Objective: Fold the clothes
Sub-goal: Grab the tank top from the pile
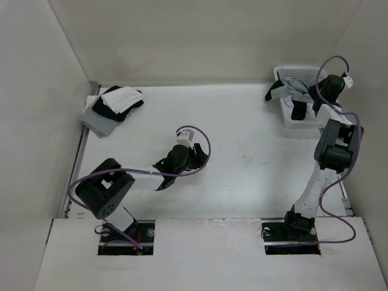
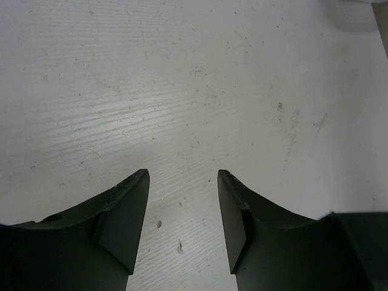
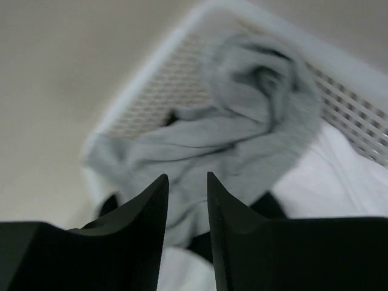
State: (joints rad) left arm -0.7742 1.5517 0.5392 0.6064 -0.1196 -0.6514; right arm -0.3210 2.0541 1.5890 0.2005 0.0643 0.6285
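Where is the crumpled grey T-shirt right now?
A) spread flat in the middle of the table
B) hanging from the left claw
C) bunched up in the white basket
C: the grey T-shirt lies bunched in the white basket, just beyond the right claw; the left claw holds nothing.

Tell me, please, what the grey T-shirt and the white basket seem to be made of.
Grey T-shirt: soft knit fabric, probably cotton, matte; it bunches in limp folds. Basket: likely moulded plastic, white, smooth; its wall is a regular grid of small holes.
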